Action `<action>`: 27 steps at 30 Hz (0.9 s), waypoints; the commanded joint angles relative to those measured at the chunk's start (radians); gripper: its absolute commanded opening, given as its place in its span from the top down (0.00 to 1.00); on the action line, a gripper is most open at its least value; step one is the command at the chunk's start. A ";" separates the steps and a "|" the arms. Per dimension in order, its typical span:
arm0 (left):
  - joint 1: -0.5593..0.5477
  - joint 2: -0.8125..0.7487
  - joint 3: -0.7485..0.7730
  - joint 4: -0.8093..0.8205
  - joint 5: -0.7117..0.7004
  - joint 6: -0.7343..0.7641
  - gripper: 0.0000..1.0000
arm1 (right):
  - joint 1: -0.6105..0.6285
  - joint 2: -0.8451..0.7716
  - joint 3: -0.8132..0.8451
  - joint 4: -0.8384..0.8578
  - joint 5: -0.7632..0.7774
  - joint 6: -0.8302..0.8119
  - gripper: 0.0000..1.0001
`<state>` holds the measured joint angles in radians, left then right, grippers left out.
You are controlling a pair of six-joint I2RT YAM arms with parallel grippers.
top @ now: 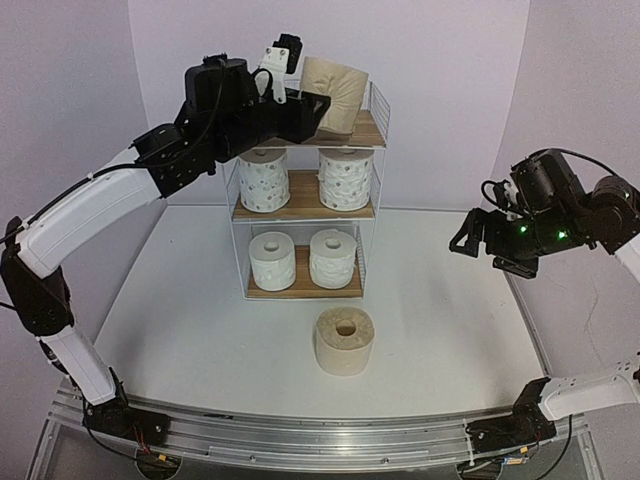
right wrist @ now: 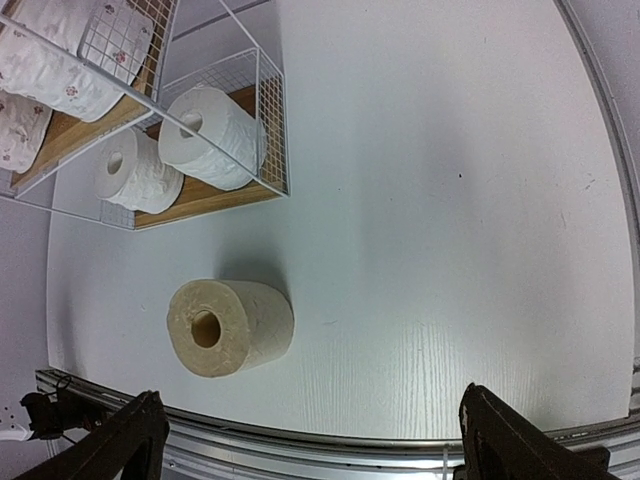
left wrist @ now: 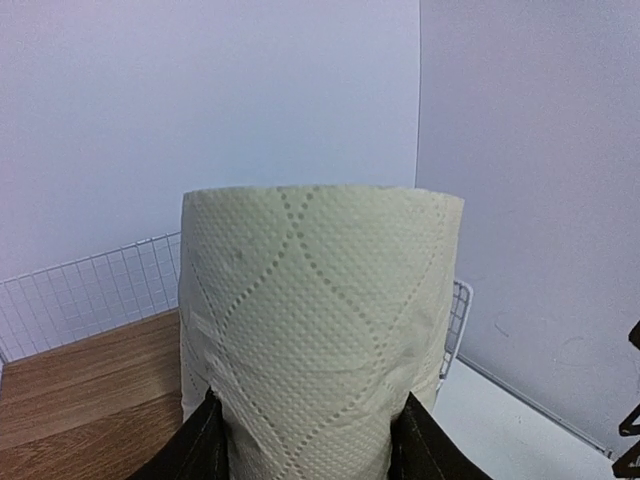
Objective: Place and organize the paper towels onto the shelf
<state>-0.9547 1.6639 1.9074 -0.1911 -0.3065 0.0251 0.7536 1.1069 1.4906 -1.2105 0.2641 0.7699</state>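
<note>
The table (top: 450, 340) is open around the front roll (top: 344, 341); lower shelf (top: 304, 207) tiers are full; left gripper (top: 318, 106) clamping top roll (top: 338, 88) obstructs top tier.

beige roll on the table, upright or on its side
Upright: the beige roll stands on its flat end, hollow core facing up.

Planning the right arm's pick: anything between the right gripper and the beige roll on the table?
Nothing visible. Bare table lies between the open right gripper and the beige roll; the shelf stands behind the roll.

lt bright, even | soft shdw by loose roll (right wrist: 232, 330) | wrist views fisheye
</note>
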 commanded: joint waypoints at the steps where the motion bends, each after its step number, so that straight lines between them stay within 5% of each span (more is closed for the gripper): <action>1: 0.082 0.006 0.054 0.056 0.124 -0.025 1.00 | 0.004 -0.002 -0.003 0.030 -0.006 -0.021 0.02; 12: 0.246 0.062 0.017 0.108 0.467 -0.084 0.97 | 0.004 -0.009 -0.015 0.044 0.026 -0.053 0.02; 27: 0.307 0.196 0.048 0.175 0.789 -0.172 0.83 | 0.004 -0.043 -0.036 0.062 0.066 -0.052 0.02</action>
<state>-0.6357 1.8125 1.9248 -0.0128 0.3578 -0.1074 0.7536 1.0902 1.4653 -1.1681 0.2946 0.7219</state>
